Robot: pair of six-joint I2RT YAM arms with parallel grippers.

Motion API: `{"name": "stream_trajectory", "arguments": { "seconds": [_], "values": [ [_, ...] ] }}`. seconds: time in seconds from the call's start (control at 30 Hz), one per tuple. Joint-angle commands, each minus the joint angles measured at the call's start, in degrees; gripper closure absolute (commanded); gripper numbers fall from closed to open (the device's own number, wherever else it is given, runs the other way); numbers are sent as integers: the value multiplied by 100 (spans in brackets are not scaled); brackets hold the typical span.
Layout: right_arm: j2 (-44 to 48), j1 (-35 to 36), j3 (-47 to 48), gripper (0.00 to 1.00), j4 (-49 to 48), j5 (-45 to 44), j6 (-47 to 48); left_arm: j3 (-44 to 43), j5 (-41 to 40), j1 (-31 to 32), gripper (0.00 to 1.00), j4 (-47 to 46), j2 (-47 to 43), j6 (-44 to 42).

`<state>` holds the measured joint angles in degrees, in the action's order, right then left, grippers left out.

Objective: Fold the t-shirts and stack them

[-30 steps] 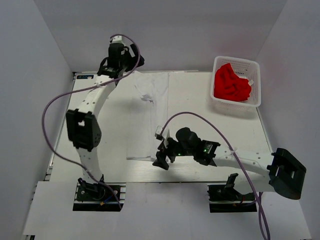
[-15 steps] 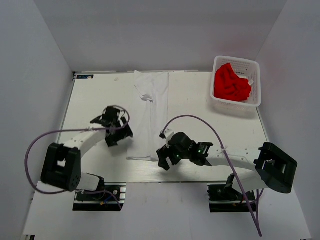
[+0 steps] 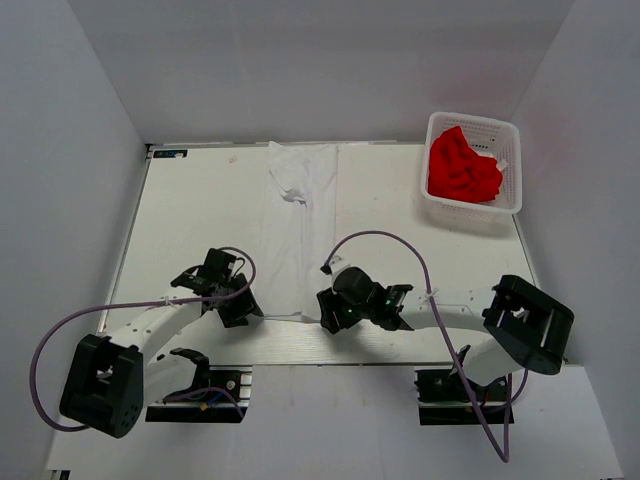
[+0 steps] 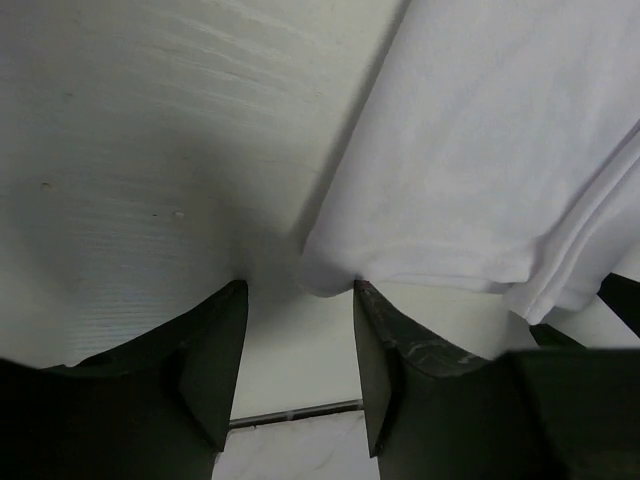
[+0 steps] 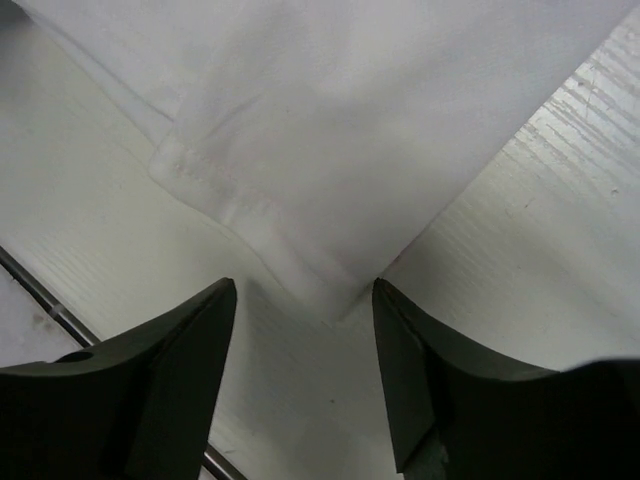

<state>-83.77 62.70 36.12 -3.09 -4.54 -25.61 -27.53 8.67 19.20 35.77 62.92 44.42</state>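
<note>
The white t-shirt (image 3: 298,235) lies as a long folded strip down the middle of the table, its near hem by the front edge. My left gripper (image 3: 246,311) is open and low at the shirt's near left corner (image 4: 330,275), which lies just beyond the fingertips (image 4: 215,325). My right gripper (image 3: 327,316) is open at the near right corner (image 5: 335,290), which lies between and just beyond its fingertips (image 5: 405,330). Neither holds cloth. The red t-shirt (image 3: 462,167) lies crumpled in the basket.
The white lattice basket (image 3: 474,121) stands at the back right corner of the table (image 3: 180,220). The table's front edge with a metal rail (image 4: 290,412) runs just under both grippers. White walls enclose the table on three sides.
My left arm has swung from the back of the table down to the shirt's near left corner. My right gripper has shifted slightly, closing in on the near right corner.
</note>
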Motion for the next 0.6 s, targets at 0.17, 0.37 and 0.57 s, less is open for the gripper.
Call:
{"name": "stream_trajectory", "arguments": {
  "seconds": [0.17, 0.37, 0.57],
  "values": [
    [-245, 32, 18, 73, 247, -494, -445, 248, 310, 180, 77, -456, 441, 5],
    [-158, 41, 176, 100, 300, -888, -453, -208, 311, 233, 100, -281, 318, 5],
    [-34, 6, 816, 100, 809, -1725, -691, -990, 311, 286, 100, -202, 185, -162]
  ]
}}
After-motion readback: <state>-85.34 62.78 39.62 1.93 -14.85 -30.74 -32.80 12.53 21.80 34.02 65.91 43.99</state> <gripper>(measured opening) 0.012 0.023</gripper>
